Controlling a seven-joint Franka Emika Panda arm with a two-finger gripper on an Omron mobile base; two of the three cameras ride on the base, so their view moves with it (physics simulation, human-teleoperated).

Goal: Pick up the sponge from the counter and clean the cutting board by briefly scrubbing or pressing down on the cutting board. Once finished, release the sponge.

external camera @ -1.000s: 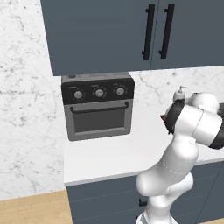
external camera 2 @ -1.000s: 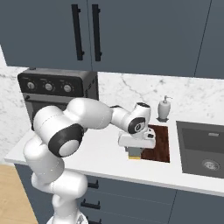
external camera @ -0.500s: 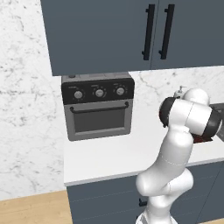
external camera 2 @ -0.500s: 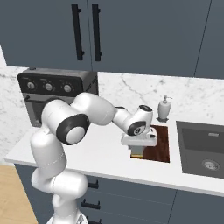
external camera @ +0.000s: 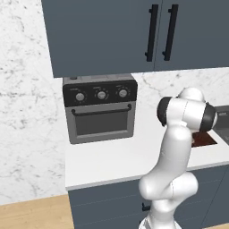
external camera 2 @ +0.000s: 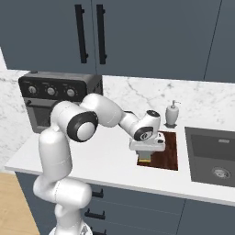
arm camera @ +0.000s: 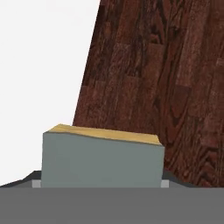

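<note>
- The sponge [arm camera: 103, 157] sits clamped in my gripper [external camera 2: 146, 155], grey scrub face toward the hand camera and a strip of yellow body showing along its far edge; in the right base view I see it as a small grey block with a thin yellow lower edge directly under the hand.
- I read the gripper as grasping the sponge: the block sits between the two dark tips at the bottom of the hand view, though the tips themselves are mostly hidden behind it.
- Directly beyond the sponge in the hand view lies the cutting board [arm camera: 166, 78], dark reddish-brown wood grain; from the right base view the gripper hangs over the board's [external camera 2: 166, 153] near left corner, and I cannot tell whether the sponge touches the wood or is just above it.
- To the tool's left in the hand view spreads the plain white counter [arm camera: 39, 65], which carries the board; its front edge runs over dark blue-grey cabinets [external camera 2: 137, 206].
- Past the board from the gripper, against the marble wall, stands a white soap dispenser [external camera 2: 171, 114].
- To the far side of the board from the tool lies the dark grey sink [external camera 2: 213, 156].
- Back along my arm, well away from the gripper, a dark toaster oven [external camera: 99, 108] with three knobs rests on the counter [external camera: 107, 161].
- In the left base view, a sliver of the board [external camera: 205, 139] peeks out beside my arm's elbow.
</note>
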